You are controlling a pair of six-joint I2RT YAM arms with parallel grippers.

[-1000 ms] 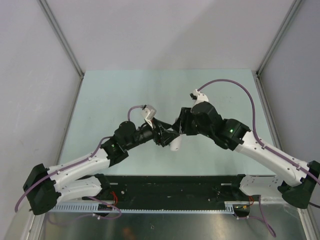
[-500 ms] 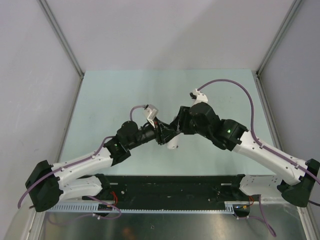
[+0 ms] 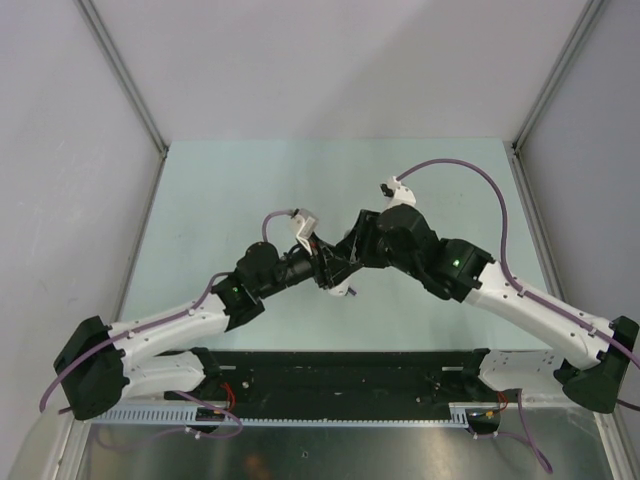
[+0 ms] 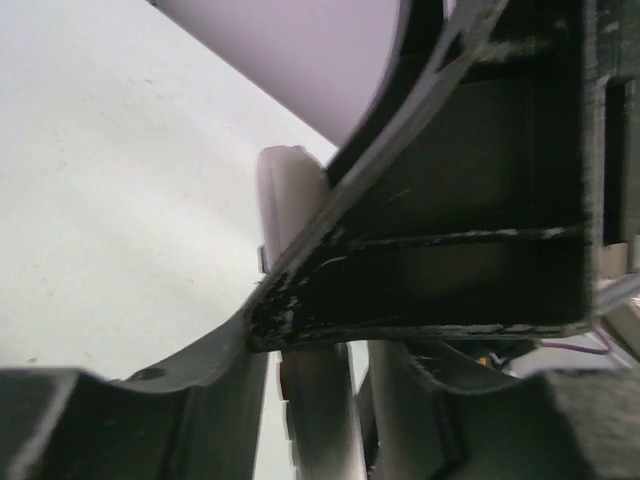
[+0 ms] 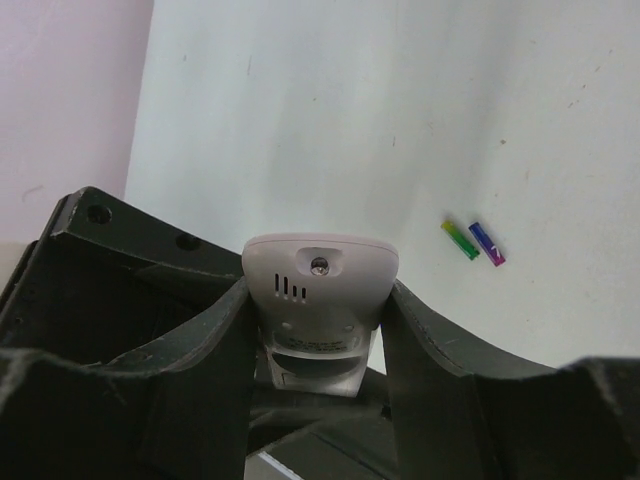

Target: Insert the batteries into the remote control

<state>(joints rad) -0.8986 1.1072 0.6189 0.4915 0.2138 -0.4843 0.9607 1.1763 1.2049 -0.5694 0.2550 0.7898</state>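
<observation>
**Right wrist:** the small white oblong plastic remote (image 5: 320, 285) sits pinched in the right gripper (image 5: 319, 305). One black finger presses each long side. Its back faces the cam, w/ a screw (image 5: 319, 265) and four slots near the rounded far end. A recess shows lower down; can't tell if that's the battery bay.

The two tiny batteries lie on the pale table (image 5: 300, 100), off to the right and well apart from the remote. The green battery (image 5: 460, 240) and purple battery (image 5: 487, 243) lie just beside each other.

Handling, as I judge it: the remote is light, stiff and hollow, w/ a smooth shell that's prob. slippery under hard fingers. Hold it by the long edges, as here, which keeps the back free. The batteries are rigid, round and likely to roll, so pinch each across the middle.

**Left wrist:** the remote is seen edge-on, running up the middle of the frame. A black finger crosses in front of it. The left gripper (image 4: 320, 425) is right at the remote, but I can't tell if it's spread or clamped, as the view's too blocked.

**Top:** the left arm (image 3: 180, 325) and right arm (image 3: 520, 295) both reach in from the near corners, elbows out. Their wrists meet about mid-table, slightly near of centre. The grippers are nose to nose w/ the remote between them, mostly hidden, and the right wrist is angled down-left.
</observation>
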